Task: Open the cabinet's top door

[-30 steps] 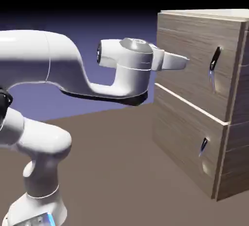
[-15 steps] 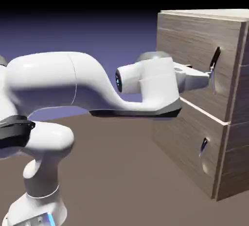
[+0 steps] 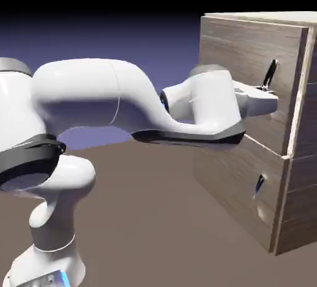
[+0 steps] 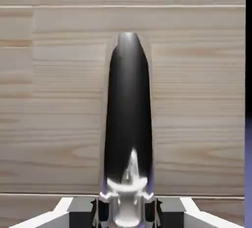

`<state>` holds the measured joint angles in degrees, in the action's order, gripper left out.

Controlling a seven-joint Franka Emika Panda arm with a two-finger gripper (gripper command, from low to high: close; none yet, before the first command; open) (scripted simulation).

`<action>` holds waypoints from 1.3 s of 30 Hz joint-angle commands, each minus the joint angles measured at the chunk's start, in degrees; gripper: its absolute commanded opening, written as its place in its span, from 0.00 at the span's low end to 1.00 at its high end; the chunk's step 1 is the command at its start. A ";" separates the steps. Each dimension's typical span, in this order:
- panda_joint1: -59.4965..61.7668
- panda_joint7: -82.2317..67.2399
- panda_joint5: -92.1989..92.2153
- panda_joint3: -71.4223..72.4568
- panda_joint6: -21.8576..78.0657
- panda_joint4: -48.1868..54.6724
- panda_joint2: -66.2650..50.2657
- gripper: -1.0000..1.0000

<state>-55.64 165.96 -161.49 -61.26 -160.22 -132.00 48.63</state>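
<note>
The gripper (image 3: 271, 99) is clamped on the handle (image 4: 128, 119) of the top door (image 3: 247, 75), which is seen directly ahead of the fingers (image 4: 101, 211), on the cabinet (image 3: 300, 174)

I see the tool (image 3: 270, 98) pressed right up against the top door (image 3: 247, 63), its tips closed on the handle (image 4: 128, 119), with no room ahead. The cabinet (image 3: 297, 205) walls off the way ahead. The bench (image 3: 142, 218) below the arm lies bare and passable.
</note>
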 commanded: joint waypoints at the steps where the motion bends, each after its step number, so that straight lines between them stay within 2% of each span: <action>1: 2.08 0.06 1.03 1.65 0.87 -1.52 -0.15 0.00; 12: 24.91 0.04 13.83 22.22 7.74 -16.07 0.91 0.00; 22: 44.71 0.04 28.44 42.98 8.64 -25.31 5.42 0.00; 30: 60.78 0.01 41.05 59.47 3.68 -29.65 11.18 0.00; 39: 79.39 -2.64 56.53 74.90 -8.30 -32.70 21.01 0.00</action>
<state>23.75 163.30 -105.02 13.62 -168.57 -164.68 69.64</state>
